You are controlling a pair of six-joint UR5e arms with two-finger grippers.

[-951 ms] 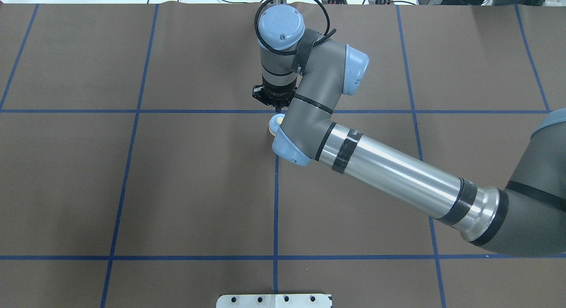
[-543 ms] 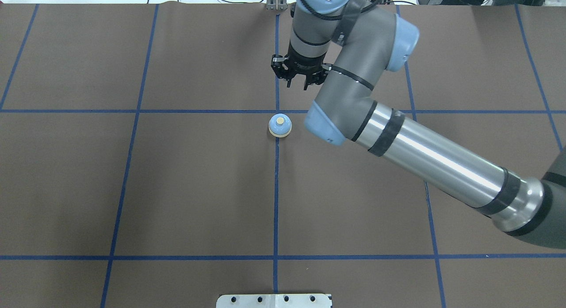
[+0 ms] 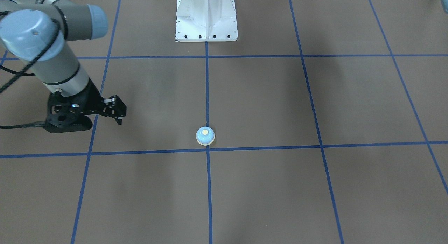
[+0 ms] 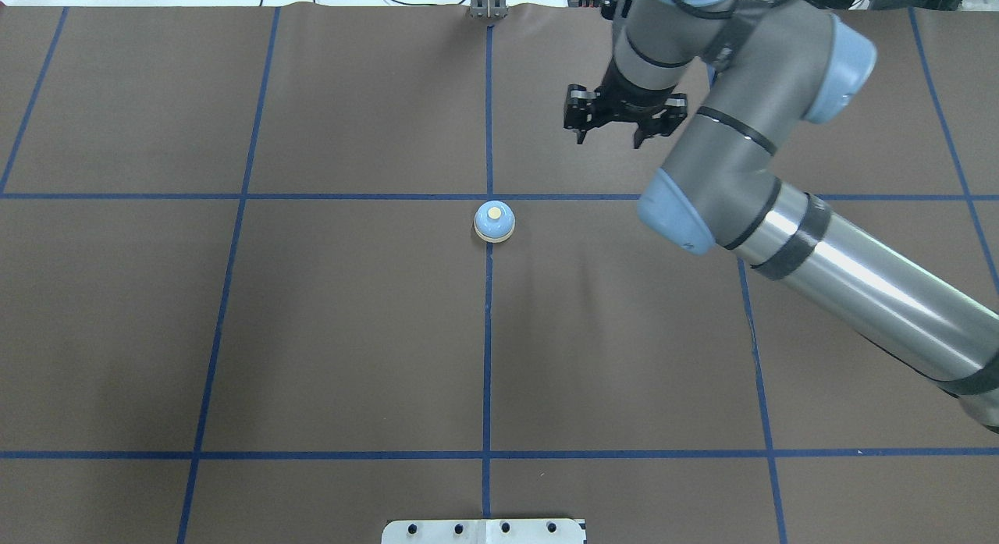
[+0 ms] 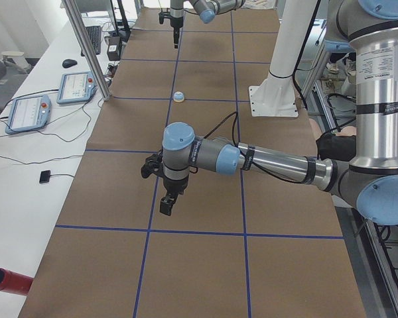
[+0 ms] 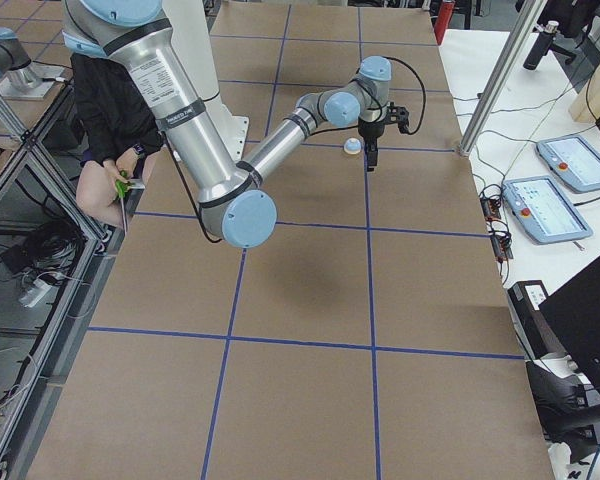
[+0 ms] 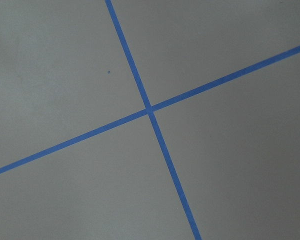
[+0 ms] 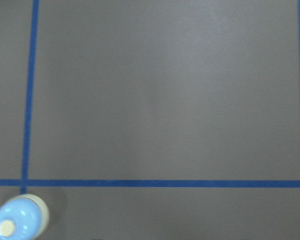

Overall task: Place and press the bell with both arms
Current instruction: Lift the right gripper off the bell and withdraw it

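- Overhead exterior: the bell is seen upright on the brown table. It sits on the middle blue tape line, just on the robot's side of a crossing. A light-blue dome, a round cream base and a cream button on top are shown. The right gripper is held beyond and to the right of the bell, well apart from it. Its jaws are spread, with nothing between them.
- Exterior front-facing: the bell's glossy dome is seen from above, and the cream base shows as a thin rim. The right gripper is found at the view's left, clear of the bell.
- Exterior left: the left gripper is held over the table, well apart from the small, far bell. It is open.
- Exterior right: the bell is seen as a small pale dome near the right gripper.
- Left wrist-mounted: only table and two crossing tape lines are shown.
- Right wrist-mounted: the bell is caught in the lower left corner, partly cut off by the edge.
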